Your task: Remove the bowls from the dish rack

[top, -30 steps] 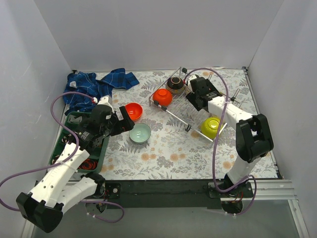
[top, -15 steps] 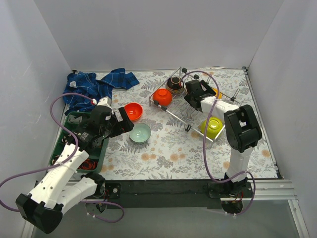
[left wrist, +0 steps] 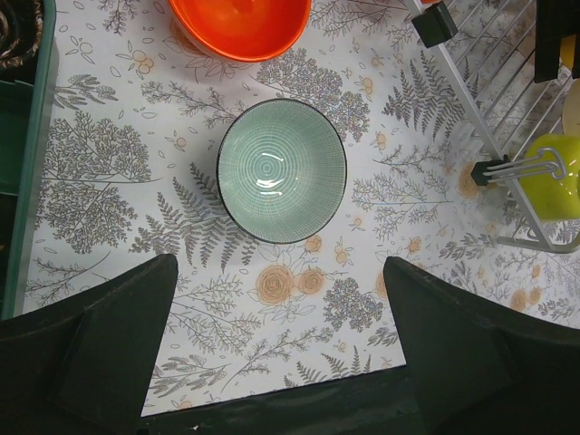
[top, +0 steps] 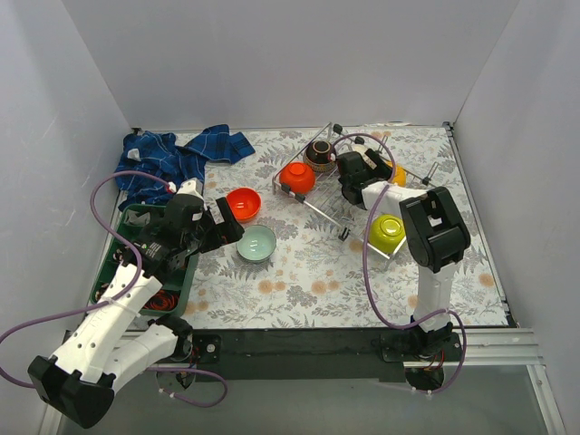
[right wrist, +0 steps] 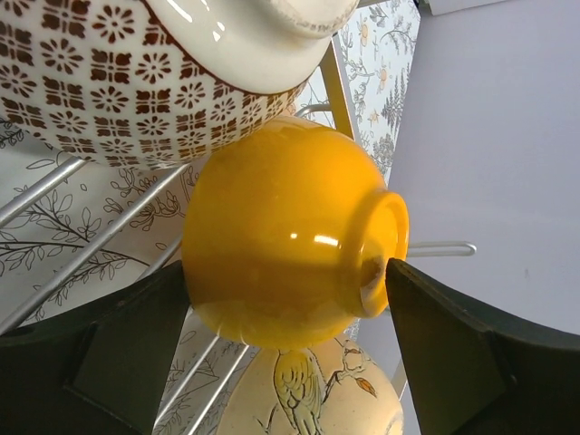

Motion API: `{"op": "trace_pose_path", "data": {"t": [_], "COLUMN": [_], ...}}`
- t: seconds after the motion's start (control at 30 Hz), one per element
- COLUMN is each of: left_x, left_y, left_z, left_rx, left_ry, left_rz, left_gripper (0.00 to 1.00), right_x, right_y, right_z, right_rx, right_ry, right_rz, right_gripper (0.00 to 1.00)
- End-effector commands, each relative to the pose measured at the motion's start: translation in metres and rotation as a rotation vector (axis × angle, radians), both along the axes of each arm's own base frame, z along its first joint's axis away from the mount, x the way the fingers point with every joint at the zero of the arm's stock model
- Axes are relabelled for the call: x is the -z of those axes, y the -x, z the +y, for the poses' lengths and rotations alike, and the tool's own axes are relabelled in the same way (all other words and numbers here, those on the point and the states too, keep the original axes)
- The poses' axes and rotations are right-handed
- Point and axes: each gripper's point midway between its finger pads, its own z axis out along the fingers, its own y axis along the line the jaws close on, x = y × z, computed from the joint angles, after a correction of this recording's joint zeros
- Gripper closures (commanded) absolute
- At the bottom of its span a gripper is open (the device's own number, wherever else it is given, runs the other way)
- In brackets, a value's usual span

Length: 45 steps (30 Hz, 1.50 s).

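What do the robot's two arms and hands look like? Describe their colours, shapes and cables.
The left arm and right arm have white links joined by bulky black joints. A thin purple cable loops along each one. The left hand and right hand are black, each with two broad, wedge-shaped matte fingers.

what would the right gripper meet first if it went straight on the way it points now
Most likely the yellow-orange bowl: it lies in the dish rack straight ahead of the right gripper, framed by its open jaws, beside the patterned bowl. How close is unclear.
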Motion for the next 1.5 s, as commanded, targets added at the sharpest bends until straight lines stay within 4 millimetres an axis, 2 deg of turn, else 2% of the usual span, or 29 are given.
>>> {"op": "trace_pose_path", "data": {"t": [0.0,0.17,0.3,0.33,0.4,0.43,0.47,0.6,0.77,0.93,1.03,1.07,1.13,1.17,1.2,1.3,1.4,1.47], "left_x": [-0.008,-0.012,-0.015,-0.014,-0.016,-0.017,-0.017,-0.019,-0.021,-0.021,-0.022,-0.018,-0.02,-0.018,-0.021,-0.028,-0.038,-0.038], "left_y": [0.0,-0.002,-0.004,-0.005,-0.006,-0.007,-0.008,-0.012,-0.016,-0.02,-0.024,-0.022,-0.026,-0.027,-0.032,-0.04,-0.049,-0.053], "left_z": [0.0,0.0,-0.001,-0.001,-0.003,-0.004,-0.005,-0.011,-0.02,-0.026,-0.028,-0.034,-0.037,-0.038,-0.042,-0.049,-0.056,-0.063], "left_rx": [-0.005,-0.002,0.003,0.001,0.009,0.012,0.016,0.043,0.084,0.114,0.123,0.153,0.169,0.174,0.188,0.208,0.225,0.245], "left_ry": [0.014,0.009,0.011,0.011,0.018,0.019,0.023,0.038,0.062,0.071,0.071,0.083,0.089,0.089,0.098,0.117,0.138,0.154], "left_rz": [-0.016,-0.031,-0.043,-0.043,-0.056,-0.06,-0.064,-0.089,-0.111,-0.137,-0.16,-0.15,-0.176,-0.181,-0.206,-0.255,-0.302,-0.306], "left_gripper": [0.02,0.02,0.02,0.02,0.02,0.02,0.02,0.02,0.02,0.02,0.02,0.02,0.02,0.02,0.02,0.02,0.02,0.02], "right_x": [0.025,0.017,-0.004,-0.008,-0.023,-0.028,-0.032,-0.058,-0.075,-0.1,-0.113,-0.125,-0.129,-0.142,-0.145,-0.164,-0.182,-0.196], "right_y": [0.005,0.002,0.002,0.002,0.004,0.006,0.007,0.012,0.026,0.036,0.046,0.05,0.06,0.066,0.073,0.093,0.112,0.125], "right_z": [-0.003,0.001,0.012,0.014,0.023,0.026,0.031,0.041,0.048,0.065,0.079,0.084,0.099,0.105,0.118,0.137,0.153,0.162], "right_rx": [0.007,0.016,-0.001,-0.006,-0.023,-0.027,-0.037,-0.042,-0.056,-0.082,-0.129,-0.134,-0.183,-0.19,-0.237,-0.295,-0.344,-0.385], "right_ry": [0.022,0.024,0.023,0.02,0.008,0.006,0.001,-0.047,-0.116,-0.291,-0.414,-0.477,-0.568,-0.643,-0.709,-0.881,-1.035,-1.112], "right_rz": [0.031,0.005,-0.036,-0.043,-0.069,-0.074,-0.08,-0.122,-0.109,-0.116,-0.097,-0.118,-0.084,-0.103,-0.074,-0.052,-0.026,-0.013], "right_gripper": [0.05,0.14,0.25,0.32,0.41,0.51,0.54,0.61,0.71,0.82,0.85,0.85,0.85,0.86,0.86,0.86,0.86,0.87]}}
